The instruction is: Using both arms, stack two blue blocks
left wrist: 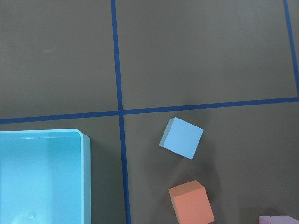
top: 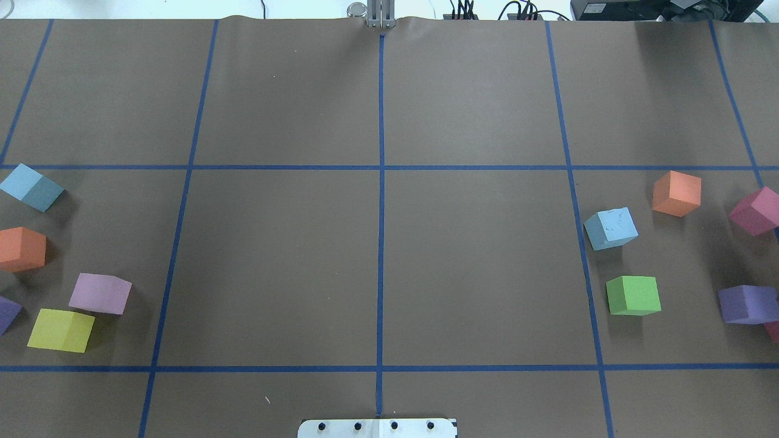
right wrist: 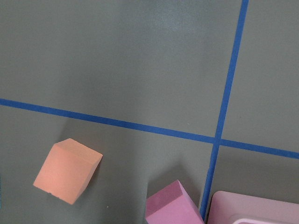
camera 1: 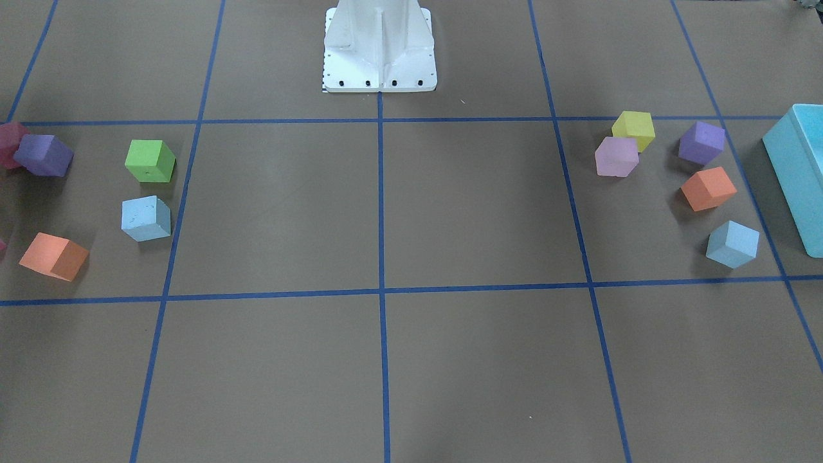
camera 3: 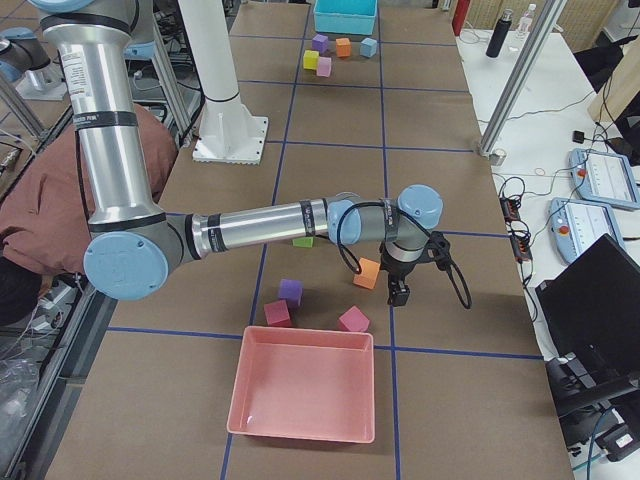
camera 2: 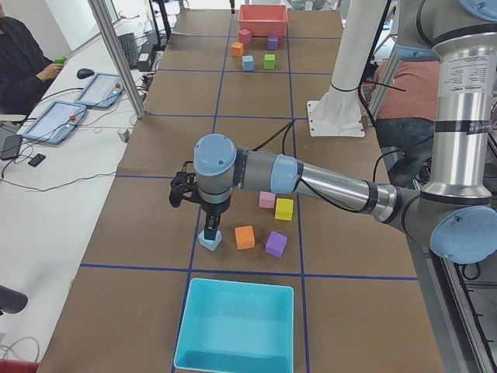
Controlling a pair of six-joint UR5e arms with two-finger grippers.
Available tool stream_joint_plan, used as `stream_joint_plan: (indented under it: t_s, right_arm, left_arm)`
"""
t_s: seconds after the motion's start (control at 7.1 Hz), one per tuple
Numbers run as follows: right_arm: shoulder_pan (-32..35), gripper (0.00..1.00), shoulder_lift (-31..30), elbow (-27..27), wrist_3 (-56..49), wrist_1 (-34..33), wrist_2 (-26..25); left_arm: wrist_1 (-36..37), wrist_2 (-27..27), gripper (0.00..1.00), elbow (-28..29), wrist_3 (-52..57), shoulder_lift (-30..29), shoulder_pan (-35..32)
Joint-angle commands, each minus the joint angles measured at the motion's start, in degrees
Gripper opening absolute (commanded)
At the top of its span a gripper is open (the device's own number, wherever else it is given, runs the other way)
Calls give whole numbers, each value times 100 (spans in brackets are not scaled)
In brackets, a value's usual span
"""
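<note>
Blue foam, nothing stacked yet: one blue block [camera 1: 146,218] lies left in the front view, the second blue block [camera 1: 732,244] lower right. The left gripper [camera 2: 210,232] hangs close above the second, the right gripper [camera 3: 399,294] near an orange block [camera 3: 367,272]; open or closed, we cannot tell.

Silver blue-capped arms [camera 2: 334,183], apparently black cables [camera 3: 463,283]

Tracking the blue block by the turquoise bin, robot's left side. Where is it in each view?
Front-facing: blue block, lower right, beside the turquoise bin.
Overhead: block at the far left edge.
Exterior left: block at centre, just beyond the bin.
Exterior right: block at top, rightmost cube by the bin.
Left wrist: block right of centre.
Right wrist: not in view.
Shared landmark: the orange block next to it.
</note>
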Motion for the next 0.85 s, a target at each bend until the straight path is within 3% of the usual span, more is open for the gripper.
stream_joint_plan:
  t_s: [0.0,0.42,0.7]
  right_arm:
    - [0,100,61,38,17,35,26]
    - [-26,100,167,152,26,79,280]
    - [-820,100,307,433,1090,184,352]
  left_arm:
    - [0,0,98,15,9,4,5]
    - [0,0,98,-37,0,4,-4]
    - [0,0,98,-37,0,4,-4]
